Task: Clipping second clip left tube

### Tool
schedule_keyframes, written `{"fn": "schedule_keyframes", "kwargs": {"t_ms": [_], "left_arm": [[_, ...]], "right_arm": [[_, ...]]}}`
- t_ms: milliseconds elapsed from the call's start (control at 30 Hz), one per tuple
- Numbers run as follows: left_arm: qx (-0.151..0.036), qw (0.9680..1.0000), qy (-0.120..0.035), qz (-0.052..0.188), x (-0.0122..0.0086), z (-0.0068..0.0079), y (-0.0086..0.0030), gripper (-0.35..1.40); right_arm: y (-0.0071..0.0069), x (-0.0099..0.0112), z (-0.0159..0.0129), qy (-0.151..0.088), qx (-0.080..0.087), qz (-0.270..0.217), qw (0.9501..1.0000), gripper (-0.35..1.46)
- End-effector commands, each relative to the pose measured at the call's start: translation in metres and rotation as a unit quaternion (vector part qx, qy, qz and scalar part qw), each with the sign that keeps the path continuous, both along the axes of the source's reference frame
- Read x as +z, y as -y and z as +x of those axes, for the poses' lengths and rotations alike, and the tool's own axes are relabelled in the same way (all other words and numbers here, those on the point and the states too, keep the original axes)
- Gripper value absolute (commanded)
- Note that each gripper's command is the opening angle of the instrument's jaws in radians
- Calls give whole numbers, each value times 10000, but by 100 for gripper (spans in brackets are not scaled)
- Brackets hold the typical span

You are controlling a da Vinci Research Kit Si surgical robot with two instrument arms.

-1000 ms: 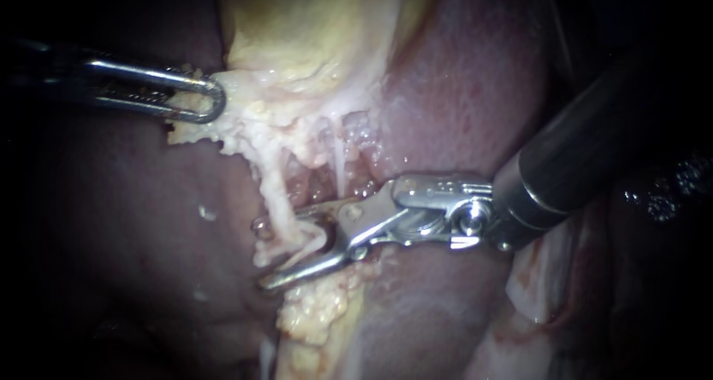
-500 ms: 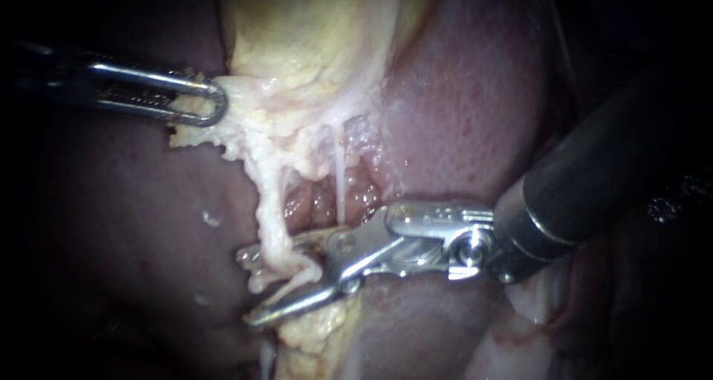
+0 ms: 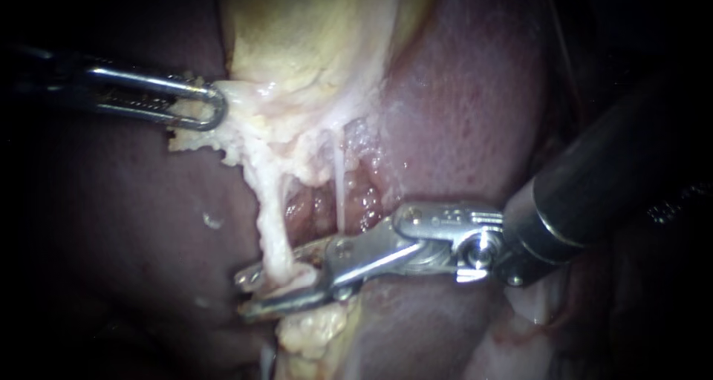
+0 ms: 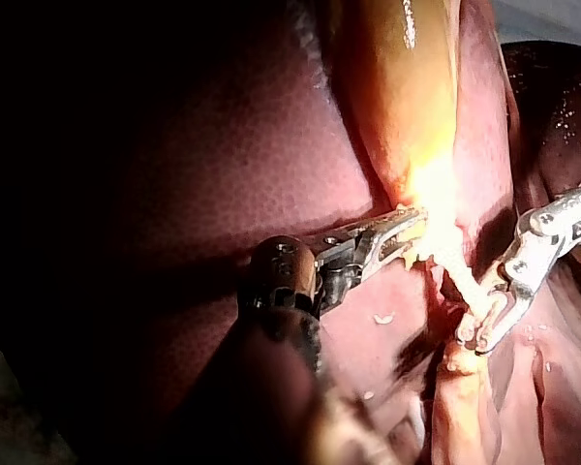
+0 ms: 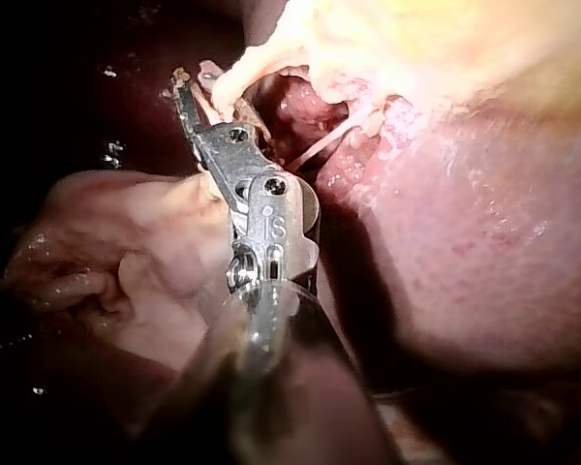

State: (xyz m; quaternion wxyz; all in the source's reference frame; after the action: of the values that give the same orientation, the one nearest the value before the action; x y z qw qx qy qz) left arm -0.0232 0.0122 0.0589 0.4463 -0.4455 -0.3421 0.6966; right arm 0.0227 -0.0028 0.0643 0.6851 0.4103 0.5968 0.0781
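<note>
Mid-step: the right instrument [image 3: 246, 296] lies across the low end of the left tube [image 3: 273, 228], its jaws narrow and pressing the tube from both sides. No clip shows on the tube yet, so squeezing home and letting go seem left. The left instrument [image 3: 212, 105] grips the gallbladder [image 3: 312, 38] edge, jaws closed on it.

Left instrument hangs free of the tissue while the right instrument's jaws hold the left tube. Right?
No. In the endoscope view the left instrument is not free: its jaws are shut on pale tissue at the edge of the gallbladder. The right instrument does grip the left tube.
</note>
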Motion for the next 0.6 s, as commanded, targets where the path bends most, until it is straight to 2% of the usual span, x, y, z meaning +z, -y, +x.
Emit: {"fn": "schedule_keyframes", "kwargs": {"t_ms": [33,133,600], "left_arm": [[2,10000,3,2,0,0,0,-35],[2,10000,3,2,0,0,0,-35],[0,10000,1,-1,1,-1,0,-35]], "right_arm": [[0,0,0,5,-3,5,10000,-21],[1,1,-2,16,-10,29,10000,-35],[2,6,-5,70,-23,120,9999,-35]]}}
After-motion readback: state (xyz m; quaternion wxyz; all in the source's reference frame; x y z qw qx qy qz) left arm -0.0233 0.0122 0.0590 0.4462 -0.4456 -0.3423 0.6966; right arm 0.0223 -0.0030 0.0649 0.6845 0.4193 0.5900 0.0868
